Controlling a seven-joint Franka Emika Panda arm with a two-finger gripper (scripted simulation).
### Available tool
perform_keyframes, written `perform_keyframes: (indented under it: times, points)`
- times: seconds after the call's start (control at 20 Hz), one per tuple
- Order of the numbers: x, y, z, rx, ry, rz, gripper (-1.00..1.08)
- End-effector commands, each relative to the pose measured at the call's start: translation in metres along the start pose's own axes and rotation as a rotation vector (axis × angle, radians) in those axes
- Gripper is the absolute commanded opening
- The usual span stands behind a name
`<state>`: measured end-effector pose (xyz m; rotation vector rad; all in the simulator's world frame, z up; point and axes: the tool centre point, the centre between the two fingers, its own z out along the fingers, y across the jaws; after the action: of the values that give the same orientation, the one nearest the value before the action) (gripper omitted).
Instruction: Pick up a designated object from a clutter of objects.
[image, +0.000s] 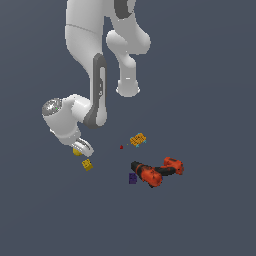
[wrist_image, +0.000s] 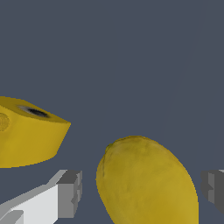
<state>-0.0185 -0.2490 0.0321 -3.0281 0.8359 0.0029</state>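
Pincer (wrist_image: 140, 190) spread wide, fingers (wrist_image: 70, 192) either side of the yellow lump (wrist_image: 146, 181), gaps visible on both sides, nothing clamped. In the exterior view, lump (image: 77, 150) just peeking out beneath the pincer (image: 83, 147), low over the dark counter (image: 200, 220). Yellow patterned block (image: 87, 164) just beside, at about five o'clock from the lump; also seen near it in the wrist view (wrist_image: 28, 133). Well apart toward three o'clock: tiny red dot (image: 121, 147), orange-and-cyan block (image: 138, 139), power drill (image: 157, 172), purple cube (image: 132, 178) touching its dark end.
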Motion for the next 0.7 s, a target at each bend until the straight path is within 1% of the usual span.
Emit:
perform_keyframes:
  times: [0.0,0.05,0.1,0.65]
  points:
    - [0.0009,-0.0001,0.0039,0.000,0.001,0.000,1.00]
    - [0.0009,0.0000,0.0039,0.000,0.002,0.000,1.00]
    - [0.0009,0.0000,0.0039,0.000,0.002,0.000,-1.00]
    - [0.0008,-0.0003,0.0030,0.000,0.002,0.000,-1.00]
